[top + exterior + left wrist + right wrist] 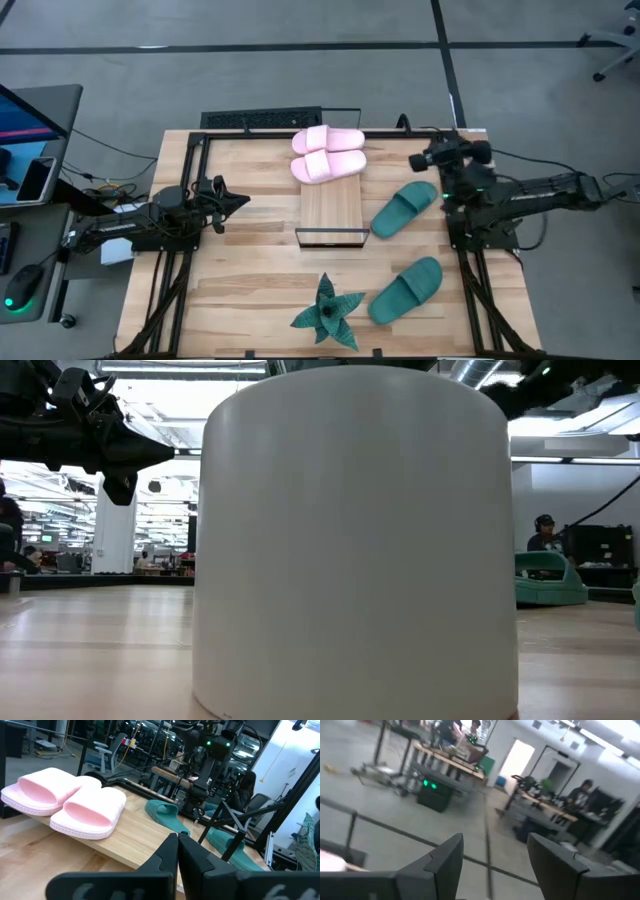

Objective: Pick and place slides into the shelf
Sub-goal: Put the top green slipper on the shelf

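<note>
Two pale pink slides lie side by side, soles down, on the far end of the light-wood shelf; the left wrist view shows them too. One teal slide lies on the table right of the shelf. The other teal slide lies nearer the near edge. My left gripper is shut and hovers left of the shelf, pointing at it. My right gripper is open above the table's far right, beyond the teal slide.
A spiky green plant stands near the table's near edge. A wide white cylinder fills the middle of the low view. The near half of the shelf is bare wood. A person sits in the room behind.
</note>
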